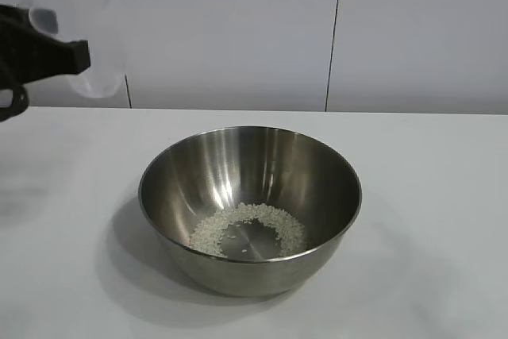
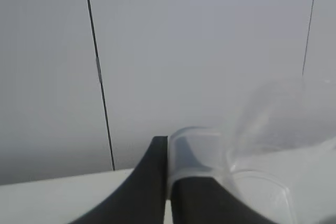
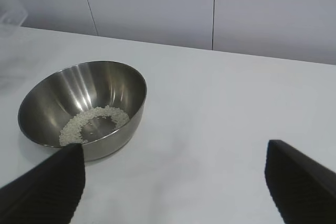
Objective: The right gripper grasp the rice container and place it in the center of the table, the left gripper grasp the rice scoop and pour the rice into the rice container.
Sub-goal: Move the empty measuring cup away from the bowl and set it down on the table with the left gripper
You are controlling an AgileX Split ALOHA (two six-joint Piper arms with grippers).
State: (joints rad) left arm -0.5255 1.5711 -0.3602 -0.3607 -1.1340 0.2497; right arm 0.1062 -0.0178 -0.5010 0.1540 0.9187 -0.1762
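The rice container (image 1: 238,163), a big shiny steel bowl, stands in the middle of the table (image 1: 432,196) with a ring of white rice (image 1: 255,213) on its bottom. Up at the far left, above the table, my left gripper (image 1: 79,55) is shut on the handle of the clear rice scoop (image 1: 99,45). In the left wrist view the handle (image 2: 194,153) is pinched between the black fingers (image 2: 152,182) and the cup points away. My right gripper (image 3: 173,148) is open and holds nothing.
Pale wall panels with dark seams (image 1: 333,33) stand behind the table's far edge. White tabletop stretches all round the bowl.
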